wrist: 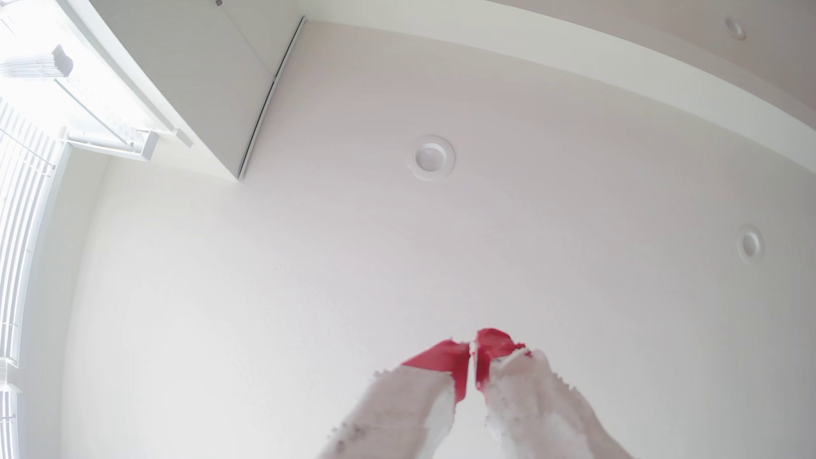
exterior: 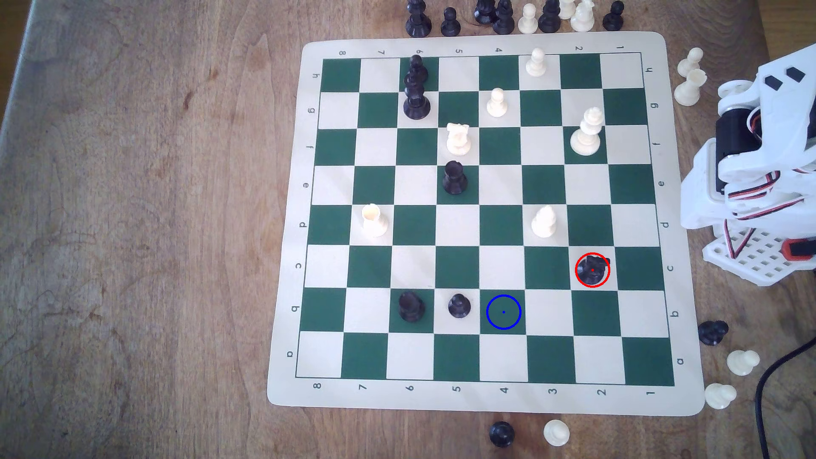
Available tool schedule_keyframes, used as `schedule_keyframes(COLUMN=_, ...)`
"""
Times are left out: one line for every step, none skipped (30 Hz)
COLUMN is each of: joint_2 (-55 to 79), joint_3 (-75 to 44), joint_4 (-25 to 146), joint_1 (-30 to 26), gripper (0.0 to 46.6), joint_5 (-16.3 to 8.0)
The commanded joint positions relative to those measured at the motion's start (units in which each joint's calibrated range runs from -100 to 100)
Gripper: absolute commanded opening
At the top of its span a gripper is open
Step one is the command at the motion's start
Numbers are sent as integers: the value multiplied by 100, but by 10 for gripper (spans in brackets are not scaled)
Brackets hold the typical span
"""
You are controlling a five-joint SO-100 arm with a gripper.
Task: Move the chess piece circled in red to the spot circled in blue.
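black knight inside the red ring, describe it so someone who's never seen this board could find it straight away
On the green-and-cream chess board, go to the row lettered c, near the exterior view's right edge. The black knight stands alone on the cream square of column 2. Its lumpy top differs from the smooth-headed black pawn.

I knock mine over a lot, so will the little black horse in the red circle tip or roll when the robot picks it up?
The black knight probably stands steady: its base looks round and wide. Its lumpy head may sit crookedly between the tool's red tips, so it could twist. If it falls over, that round base might let it roll in a curve. It looks small, likely light.
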Motion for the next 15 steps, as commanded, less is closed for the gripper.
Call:
schedule_keyframes(joint_2=-20, joint_3=117, joint_4=-37, joint_1=-69, gripper=2, joint_5=10)
schedule_keyframes(joint_2=-20, joint_3=117, joint_4=126, joint_1=-85, gripper=2, joint_5=10)
schedule_keyframes(joint_2=-20, joint_3=117, joint_4=331, joint_1=-108, gripper=2, joint_5=10)
schedule_keyframes(joint_2=-20, joint_3=117, joint_4=634, joint_1=-108, gripper=2, joint_5=10)
schedule_keyframes(joint_2=-20, joint_3=99, joint_4=913, joint_1=-108, gripper=2, joint_5=10)
schedule_keyframes(joint_2=-20, joint_3=63, joint_4=1314, joint_1=-108, gripper=2, joint_5=10)
schedule_keyframes(joint_2=-20, joint_3=-73, joint_4=2108, joint_1=-108, gripper=2, joint_5=10)
schedule_keyframes(joint_2=-20, joint_3=-200, joint_4=2559, joint_1=-108, gripper=2, joint_5=10)
schedule_keyframes(joint_2=-20, joint_3=-372, joint_4=3206, joint_1=-108, gripper=2, joint_5=10)
schedule_keyframes(joint_2=-20, joint_3=-526, joint_4=3836, joint_1=-69, gripper=2, joint_5=10)
schedule_keyframes(joint_2=-20, joint_3=-871, joint_4=5188, joint_1=-15, gripper=2, joint_5=5)
schedule_keyframes(joint_2=-20, joint_3=-1134, joint_4=6261, joint_1=-15, gripper=2, joint_5=-20)
schedule_keyframes(joint_2=-20, joint_3=-1161, joint_4=6375, joint_1=-15, gripper=2, joint_5=-20)
schedule_keyframes(joint_2=-20, joint_3=-1297, joint_4=6859, joint_1=24, gripper=2, joint_5=-20)
schedule_keyframes(joint_2=-20, joint_3=-1388, joint_4=7194, joint_1=56, gripper=2, joint_5=-20)
